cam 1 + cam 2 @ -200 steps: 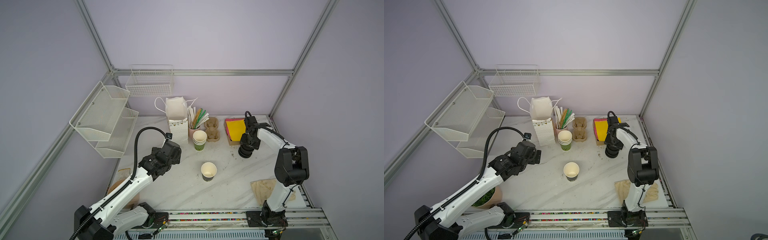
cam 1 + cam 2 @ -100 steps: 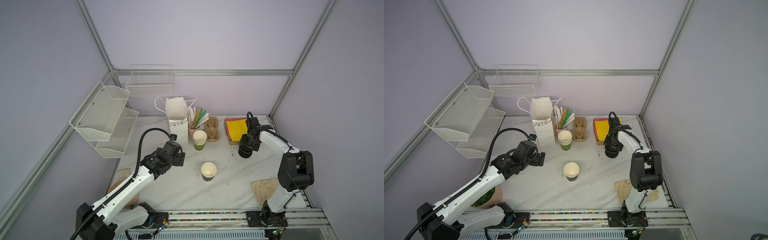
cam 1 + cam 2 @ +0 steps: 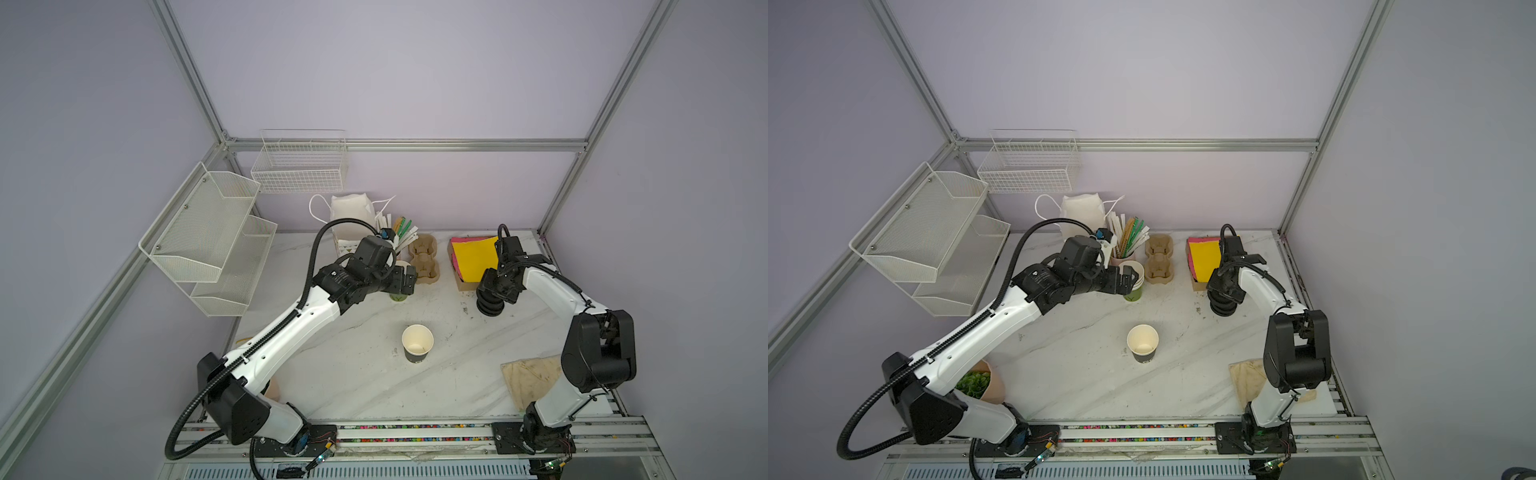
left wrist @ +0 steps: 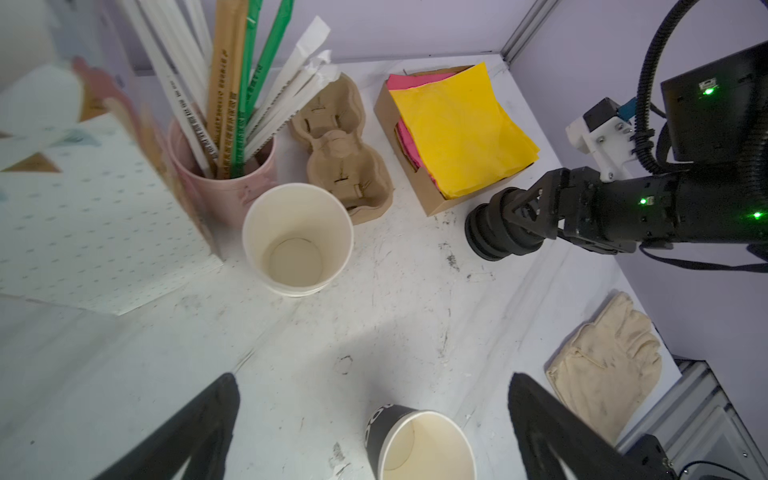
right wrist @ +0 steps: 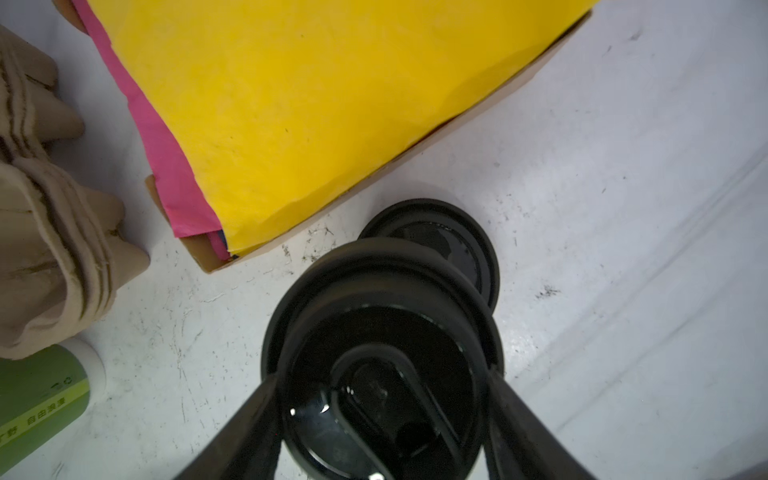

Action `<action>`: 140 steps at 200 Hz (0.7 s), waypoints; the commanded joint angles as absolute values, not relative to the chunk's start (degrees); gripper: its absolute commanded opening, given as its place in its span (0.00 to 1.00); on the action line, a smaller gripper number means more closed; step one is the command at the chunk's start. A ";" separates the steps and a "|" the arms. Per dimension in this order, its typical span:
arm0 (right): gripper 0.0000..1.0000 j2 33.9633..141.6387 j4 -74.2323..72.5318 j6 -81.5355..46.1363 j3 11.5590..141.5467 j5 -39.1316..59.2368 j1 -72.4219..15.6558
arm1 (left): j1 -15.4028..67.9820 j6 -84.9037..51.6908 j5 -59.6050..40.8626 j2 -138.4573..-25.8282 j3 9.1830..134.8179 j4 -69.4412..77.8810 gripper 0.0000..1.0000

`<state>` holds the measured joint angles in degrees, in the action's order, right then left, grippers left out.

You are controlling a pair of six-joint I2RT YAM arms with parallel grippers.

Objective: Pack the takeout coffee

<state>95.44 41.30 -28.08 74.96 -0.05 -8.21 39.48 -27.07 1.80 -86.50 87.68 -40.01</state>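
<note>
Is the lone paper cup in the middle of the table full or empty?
Empty: the lone paper cup shows its bare cream bottom, no liquid.

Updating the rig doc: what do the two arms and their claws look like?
The left arm and right arm match: white link shells, black joint housings. A black corrugated cable runs along each. The left claw and right claw are black, with two tapered fingers. The right wrist carries a white camera bracket and small green lights.

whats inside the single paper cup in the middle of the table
Nothing shows: the cup stands open, no lid, its cream-white wall and bottom bare in both top views. The near inner wall is hidden by its rim.
</note>
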 commanded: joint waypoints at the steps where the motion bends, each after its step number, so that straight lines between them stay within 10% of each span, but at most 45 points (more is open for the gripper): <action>1: 0.65 92.06 40.55 -29.09 74.21 -0.44 -7.55 | 40.84 -31.80 -2.83 -91.70 96.89 -37.56 1.00; 140: 0.65 87.38 37.40 -30.67 69.88 3.33 -6.19 | 48.07 -41.58 -9.84 -118.89 114.78 -36.04 1.00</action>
<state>88.60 37.91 -29.78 70.83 2.61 -6.68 47.31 -39.53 -8.47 -117.58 106.48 -37.60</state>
